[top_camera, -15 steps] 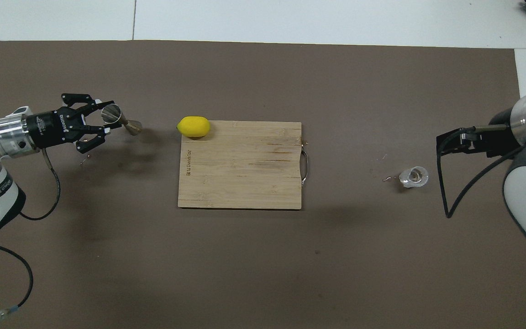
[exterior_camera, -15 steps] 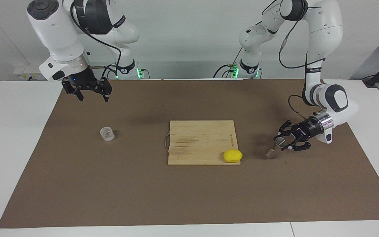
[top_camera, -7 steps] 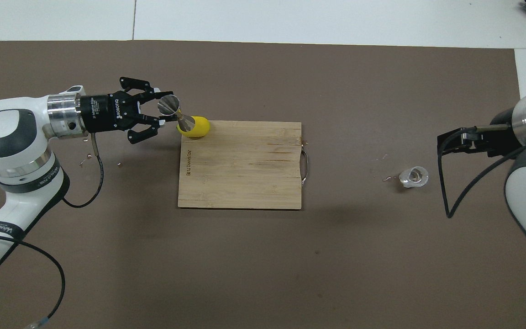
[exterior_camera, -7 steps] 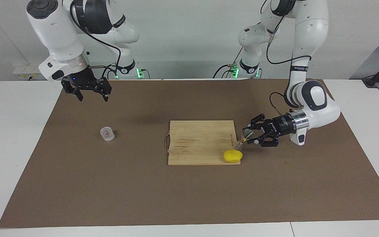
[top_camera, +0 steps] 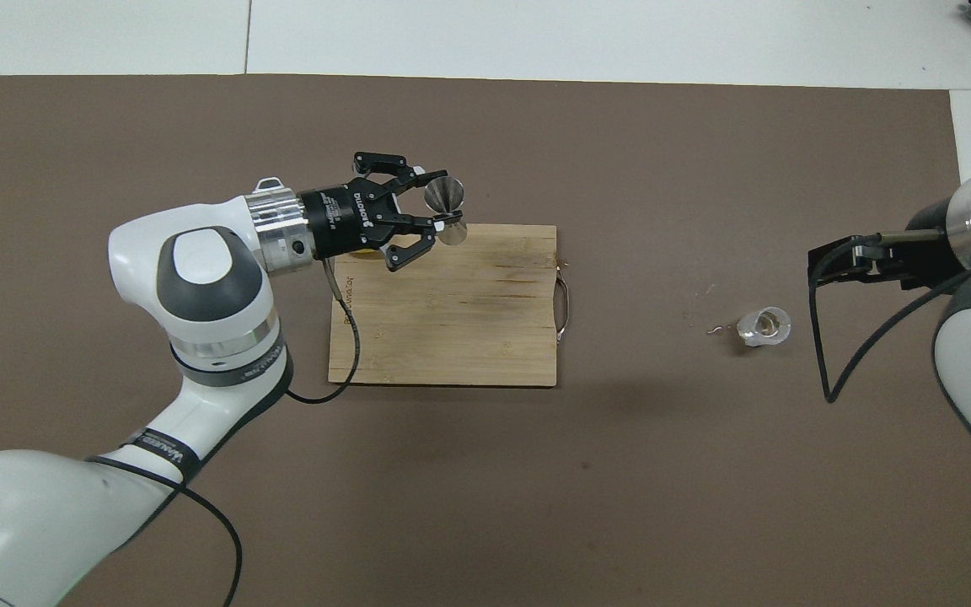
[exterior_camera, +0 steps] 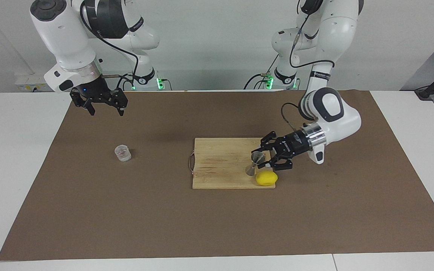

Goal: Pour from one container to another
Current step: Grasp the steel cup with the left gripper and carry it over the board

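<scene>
Jigger (exterior_camera: pixel 255 163) in left gripper (exterior_camera: pixel 265 161) over cutting board (exterior_camera: pixel 220 165)

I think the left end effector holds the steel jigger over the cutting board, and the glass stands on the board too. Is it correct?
Not quite. The facing view shows the glass on the brown mat, apart from the cutting board. The left end effector does hold the jigger over it.
</scene>
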Action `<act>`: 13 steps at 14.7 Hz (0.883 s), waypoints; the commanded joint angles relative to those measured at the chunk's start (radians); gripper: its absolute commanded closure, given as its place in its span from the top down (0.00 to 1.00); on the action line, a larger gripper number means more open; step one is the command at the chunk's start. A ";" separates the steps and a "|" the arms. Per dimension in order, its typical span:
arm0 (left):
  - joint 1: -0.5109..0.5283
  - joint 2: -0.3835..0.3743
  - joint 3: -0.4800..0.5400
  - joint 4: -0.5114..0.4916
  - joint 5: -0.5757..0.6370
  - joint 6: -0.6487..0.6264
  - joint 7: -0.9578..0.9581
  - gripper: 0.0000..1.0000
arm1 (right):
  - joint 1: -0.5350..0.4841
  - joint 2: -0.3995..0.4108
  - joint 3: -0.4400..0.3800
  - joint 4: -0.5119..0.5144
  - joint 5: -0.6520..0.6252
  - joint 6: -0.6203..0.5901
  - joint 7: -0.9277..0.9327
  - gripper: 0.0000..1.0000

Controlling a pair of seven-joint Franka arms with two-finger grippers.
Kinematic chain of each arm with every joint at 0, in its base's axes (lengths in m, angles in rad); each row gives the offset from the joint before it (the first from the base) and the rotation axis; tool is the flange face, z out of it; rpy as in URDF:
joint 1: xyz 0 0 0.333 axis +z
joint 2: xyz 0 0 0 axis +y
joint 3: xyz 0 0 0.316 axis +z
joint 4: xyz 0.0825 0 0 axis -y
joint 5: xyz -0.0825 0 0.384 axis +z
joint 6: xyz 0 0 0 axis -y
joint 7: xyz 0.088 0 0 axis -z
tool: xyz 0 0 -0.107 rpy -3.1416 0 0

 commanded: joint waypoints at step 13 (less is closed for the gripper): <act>-0.199 0.020 0.017 -0.030 -0.326 0.276 0.133 0.00 | -0.104 0.029 0.000 -0.063 0.107 0.083 0.638 1.00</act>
